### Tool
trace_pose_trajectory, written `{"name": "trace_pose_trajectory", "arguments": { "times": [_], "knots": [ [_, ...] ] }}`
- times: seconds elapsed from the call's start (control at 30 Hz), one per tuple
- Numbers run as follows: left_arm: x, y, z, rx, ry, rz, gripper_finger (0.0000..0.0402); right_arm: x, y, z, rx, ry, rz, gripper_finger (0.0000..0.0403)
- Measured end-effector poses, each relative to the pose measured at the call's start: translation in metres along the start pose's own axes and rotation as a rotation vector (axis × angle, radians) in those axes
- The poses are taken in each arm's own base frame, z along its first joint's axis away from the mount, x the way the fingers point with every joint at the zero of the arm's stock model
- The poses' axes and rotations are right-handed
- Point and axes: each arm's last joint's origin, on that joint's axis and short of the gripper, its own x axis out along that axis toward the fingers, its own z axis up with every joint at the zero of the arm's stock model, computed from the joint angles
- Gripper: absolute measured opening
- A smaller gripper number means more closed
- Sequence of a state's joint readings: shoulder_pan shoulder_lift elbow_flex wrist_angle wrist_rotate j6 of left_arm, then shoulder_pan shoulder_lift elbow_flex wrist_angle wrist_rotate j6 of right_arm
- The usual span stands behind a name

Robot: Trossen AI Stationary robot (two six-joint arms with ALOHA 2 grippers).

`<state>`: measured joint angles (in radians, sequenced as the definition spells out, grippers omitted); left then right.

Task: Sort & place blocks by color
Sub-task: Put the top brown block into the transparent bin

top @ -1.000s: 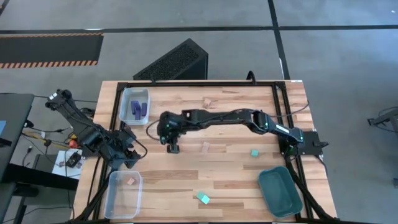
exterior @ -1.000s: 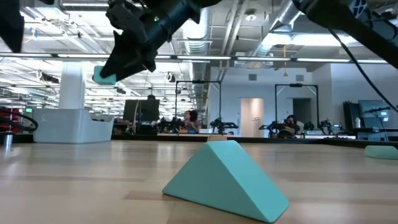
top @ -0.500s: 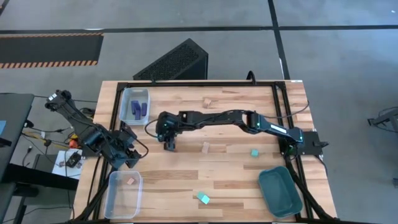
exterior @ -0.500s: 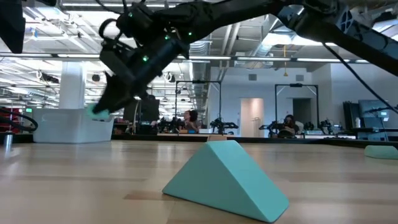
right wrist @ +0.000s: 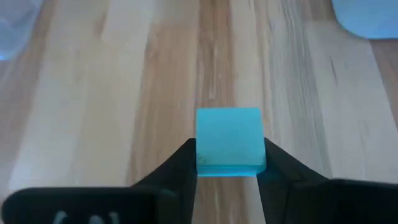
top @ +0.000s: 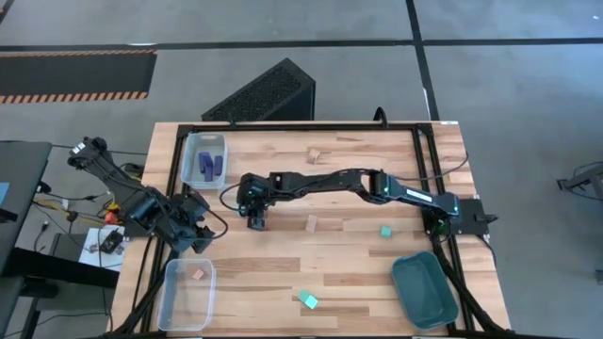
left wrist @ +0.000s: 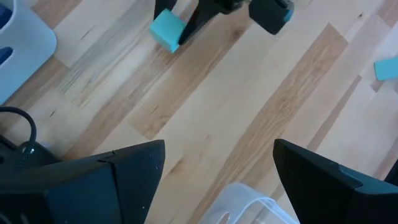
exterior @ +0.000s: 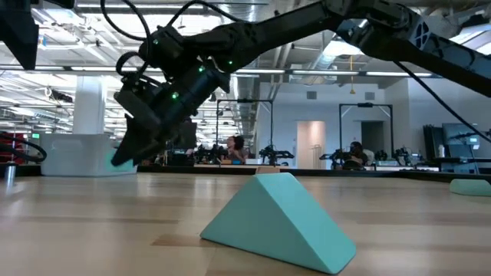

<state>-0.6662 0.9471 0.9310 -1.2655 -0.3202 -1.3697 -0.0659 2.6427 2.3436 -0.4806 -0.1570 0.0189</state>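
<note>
1. The surface [top: 339, 259] is pale wood planking in a black frame, standing on a grey floor; the low view looks across it into a large hall with ceiling ducts and desks far behind.
2. A clear bin [top: 204, 159] at upper left of the high view holds dark blue bars; a second clear bin [top: 187, 292] at lower left holds a tan piece; a dark teal tray [top: 424, 289] sits at lower right.
3. The right gripper [top: 257, 219], left of centre, pinches a teal cube [right wrist: 228, 142] between its fingers, just above the surface.
4. Loose teal blocks lie at lower centre [top: 307, 299] and centre right [top: 385, 231].
5. The left gripper [left wrist: 217, 165] waits at the left edge, fingers spread.
</note>
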Motion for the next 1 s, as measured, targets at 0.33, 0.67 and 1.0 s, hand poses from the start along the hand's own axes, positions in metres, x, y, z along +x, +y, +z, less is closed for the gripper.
{"name": "trace_pose_trajectory", "arguments": {
  "times": [0.33, 0.67, 1.0],
  "knots": [
    [0.0, 0.0, 0.0, 0.002, 0.001, 0.0, 0.0286, -0.002, -0.001, -0.011, 0.027, 0.116, -0.004, 0.0283],
    [0.0, 0.0, 0.0, -0.034, -0.015, 0.003, 0.0286, -0.078, -0.032, 0.009, 0.039, 0.274, -0.282, 0.0289],
    [0.0, 0.0, 0.003, -0.147, -0.086, 0.011, 0.0286, -0.133, -0.146, -0.028, 0.528, 0.493, -0.504, 0.029]
  ]
}}
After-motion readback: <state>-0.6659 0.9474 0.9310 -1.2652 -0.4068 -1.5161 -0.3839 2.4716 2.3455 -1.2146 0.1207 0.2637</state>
